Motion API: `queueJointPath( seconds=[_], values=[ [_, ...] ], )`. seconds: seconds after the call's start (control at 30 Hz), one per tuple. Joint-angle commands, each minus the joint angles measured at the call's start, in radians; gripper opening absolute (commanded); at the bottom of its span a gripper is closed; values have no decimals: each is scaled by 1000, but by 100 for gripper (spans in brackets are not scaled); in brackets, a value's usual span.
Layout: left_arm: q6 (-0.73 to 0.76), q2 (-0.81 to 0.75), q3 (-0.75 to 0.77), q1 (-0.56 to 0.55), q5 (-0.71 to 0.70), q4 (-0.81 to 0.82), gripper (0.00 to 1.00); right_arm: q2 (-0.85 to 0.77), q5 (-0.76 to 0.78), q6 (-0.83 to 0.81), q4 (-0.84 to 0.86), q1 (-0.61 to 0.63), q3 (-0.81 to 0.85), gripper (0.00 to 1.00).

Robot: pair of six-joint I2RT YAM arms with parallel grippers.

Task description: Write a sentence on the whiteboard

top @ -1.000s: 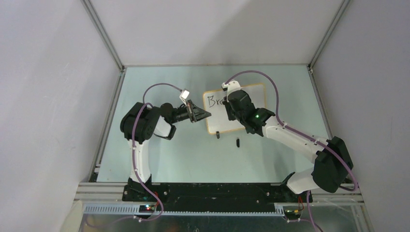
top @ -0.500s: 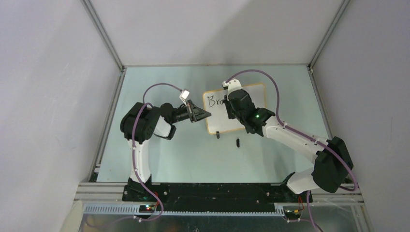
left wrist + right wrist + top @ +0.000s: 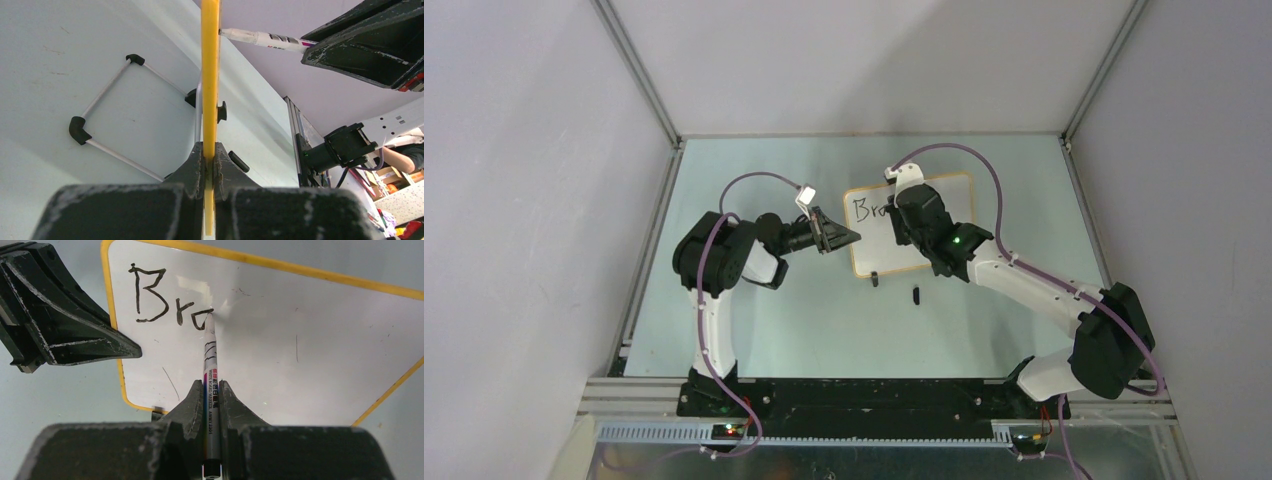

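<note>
Item: whiteboard (image 3: 300, 340), edge pinched in closed left gripper (image 3: 210, 156) (steadying it for writing); right gripper (image 3: 212, 390) clamps marker (image 3: 209, 352), tip on sentence (image 3: 167, 302).

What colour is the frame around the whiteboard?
Yellow-orange, all round the whiteboard; clearest in the right wrist view.

**Robotics laboratory test cell.** The workspace is enclosed by plain grey panels (image 3: 524, 200) held in aluminium profiles (image 3: 636, 70). A left arm (image 3: 724, 262) and a right arm (image 3: 1034, 288) are bolted to a black base plate (image 3: 874, 395) at the near edge of a pale green tabletop (image 3: 824, 330). Purple cables (image 3: 946, 147) are run along the arms, and a slotted cable duct (image 3: 824, 432) is mounted along the near edge. Cluttered boxes (image 3: 387, 176) are glimpsed beyond the cell.
</note>
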Motion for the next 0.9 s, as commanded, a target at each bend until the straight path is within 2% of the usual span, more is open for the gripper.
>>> queueJointPath(
  seconds=[0.0,0.23,0.87],
  values=[
    [22,-31,-8,-14,45,44,0,-3,14,9,-20,-14,28,0],
    [22,-30,-8,-14,45,44,0,-11,10,22,-67,-11,25,0],
    [44,-52,-31,-18,38,44,0,-21,16,23,-56,-11,5,0]
  ],
)
